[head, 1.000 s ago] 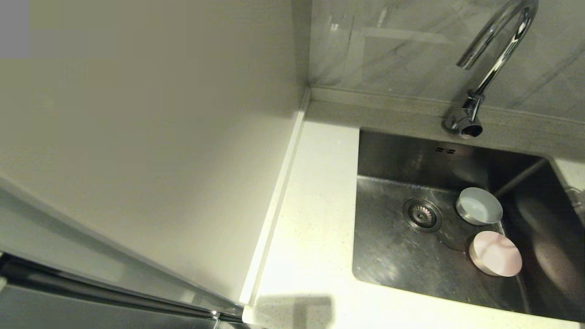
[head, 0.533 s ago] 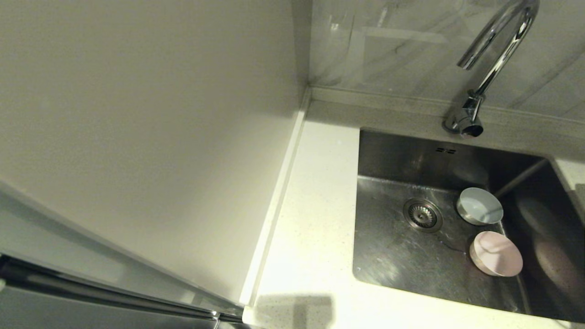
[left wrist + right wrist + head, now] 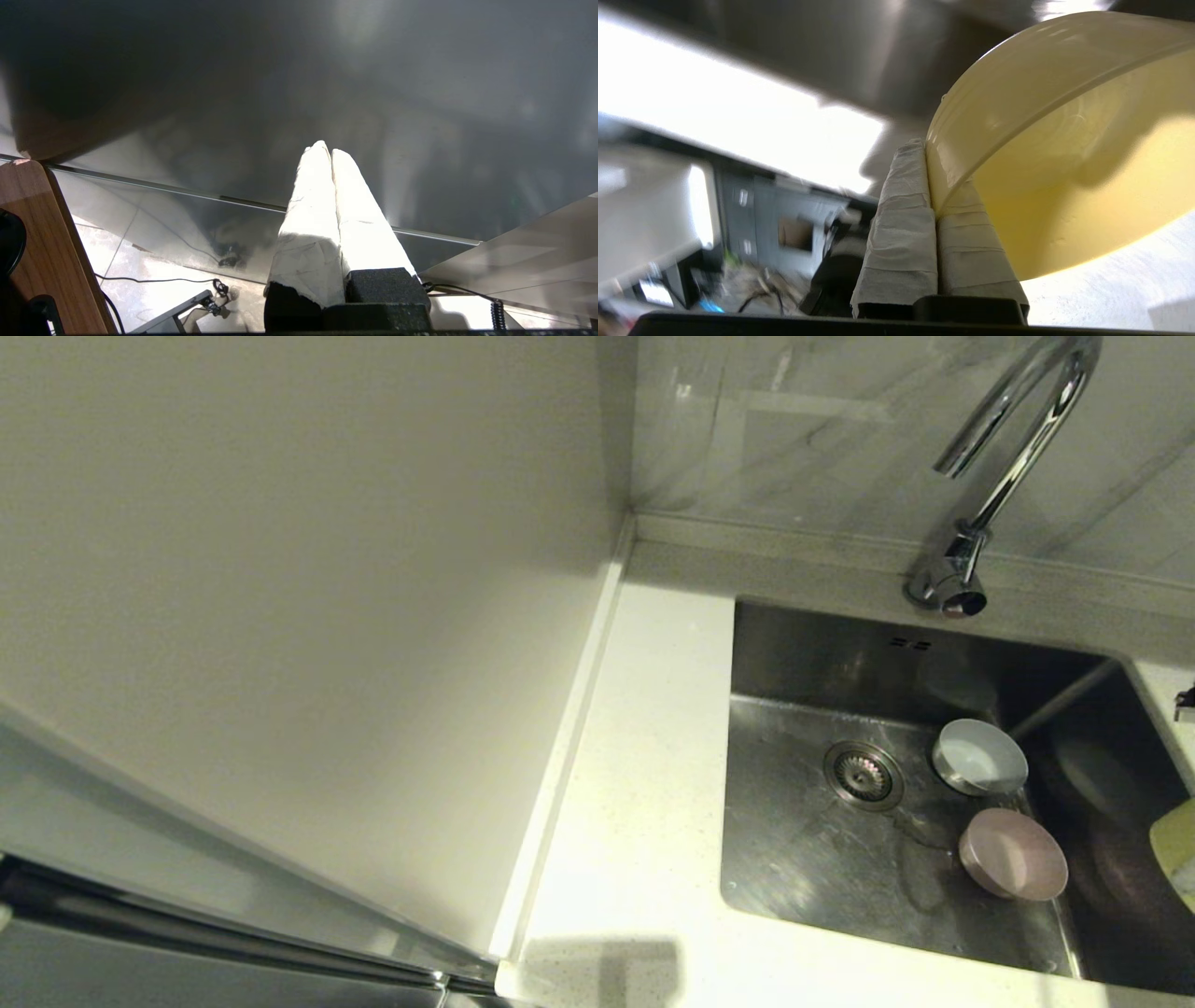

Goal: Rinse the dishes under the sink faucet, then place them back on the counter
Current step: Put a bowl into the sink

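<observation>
White speckled counter [image 3: 644, 728] surrounds steel sink [image 3: 803, 868]. Right pincer [image 3: 931, 196], clamped on yellow-green bowl's [image 3: 1064, 140] rim, sits at basin's right edge; chrome gooseneck faucet [image 3: 1004, 457] lies leftward, beyond. Left pincer [image 3: 329, 154] together, parked.

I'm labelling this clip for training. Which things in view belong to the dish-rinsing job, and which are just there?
Part of the job:
- yellow bowl, pinched at its rim by the right gripper
- white bowl and pink bowl, lying in the sink
- faucet
- counter

Just there:
- cream wall panel
- left gripper, shut, parked away from the sink
</observation>
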Motion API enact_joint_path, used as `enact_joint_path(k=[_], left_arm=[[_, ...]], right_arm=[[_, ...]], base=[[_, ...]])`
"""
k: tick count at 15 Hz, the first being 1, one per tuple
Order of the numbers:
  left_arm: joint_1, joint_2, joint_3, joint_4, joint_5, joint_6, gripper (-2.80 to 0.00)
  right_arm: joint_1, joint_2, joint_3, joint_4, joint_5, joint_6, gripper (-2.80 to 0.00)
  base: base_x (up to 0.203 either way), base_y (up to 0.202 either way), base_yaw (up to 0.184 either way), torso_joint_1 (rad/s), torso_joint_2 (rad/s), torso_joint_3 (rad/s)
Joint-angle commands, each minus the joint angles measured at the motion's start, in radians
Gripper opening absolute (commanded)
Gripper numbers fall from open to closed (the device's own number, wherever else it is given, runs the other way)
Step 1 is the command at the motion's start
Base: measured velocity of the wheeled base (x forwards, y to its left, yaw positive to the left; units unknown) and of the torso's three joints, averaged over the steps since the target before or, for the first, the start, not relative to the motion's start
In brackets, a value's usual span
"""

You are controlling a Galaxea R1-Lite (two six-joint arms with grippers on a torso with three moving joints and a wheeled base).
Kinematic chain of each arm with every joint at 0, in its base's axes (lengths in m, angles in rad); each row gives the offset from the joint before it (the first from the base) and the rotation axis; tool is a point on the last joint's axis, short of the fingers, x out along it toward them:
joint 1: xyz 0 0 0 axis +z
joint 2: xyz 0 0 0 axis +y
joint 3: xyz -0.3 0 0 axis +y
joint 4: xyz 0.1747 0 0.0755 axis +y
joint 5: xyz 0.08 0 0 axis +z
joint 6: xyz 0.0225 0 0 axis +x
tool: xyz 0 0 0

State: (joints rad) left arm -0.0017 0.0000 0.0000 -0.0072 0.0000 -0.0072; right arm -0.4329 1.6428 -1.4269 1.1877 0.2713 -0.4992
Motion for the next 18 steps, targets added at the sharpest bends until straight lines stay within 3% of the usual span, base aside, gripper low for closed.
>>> enact_joint_path(k=[1, 4, 6, 10, 14, 16, 18], left_arm=[[0.000, 0.000, 0.003, 0.000, 0.000, 0.000, -2.80], [0.000, -0.002, 0.003, 0.000, 0.000, 0.000, -2.80], [0.000, 0.000, 0.003, 0.000, 0.000, 0.000, -2.80], [0.000, 0.000, 0.003, 0.000, 0.000, 0.000, -2.80], [0.000, 0.000, 0.003, 0.000, 0.000, 0.000, -2.80], [0.000, 0.000, 0.003, 0.000, 0.000, 0.000, -2.80], [0.000, 0.000, 0.003, 0.000, 0.000, 0.000, -2.80]], right_arm=[[0.154, -0.047, 0.064, -0.007, -0.027, 0.001, -2.80], [0.301, -0.039, 0.134, -0.212, -0.066, 0.041, -2.80], [0.349, -0.037, 0.189, -0.358, -0.100, 0.062, -2.80], [0.375, -0.009, 0.297, -0.623, -0.136, 0.062, -2.80], [0.377, 0.034, 0.512, -1.038, -0.172, 0.029, -2.80], [0.376, 0.068, 0.578, -1.143, -0.176, 0.013, -2.80], [0.377, 0.093, 0.589, -1.151, -0.174, 0.011, -2.80]], base=[[0.000, 0.000, 0.000, 0.000, 0.00, 0.000], [0.000, 0.000, 0.000, 0.000, 0.00, 0.000], [0.000, 0.000, 0.000, 0.000, 0.00, 0.000], [0.000, 0.000, 0.000, 0.000, 0.00, 0.000], [0.000, 0.000, 0.000, 0.000, 0.00, 0.000], [0.000, 0.000, 0.000, 0.000, 0.00, 0.000], [0.000, 0.000, 0.000, 0.000, 0.00, 0.000]])
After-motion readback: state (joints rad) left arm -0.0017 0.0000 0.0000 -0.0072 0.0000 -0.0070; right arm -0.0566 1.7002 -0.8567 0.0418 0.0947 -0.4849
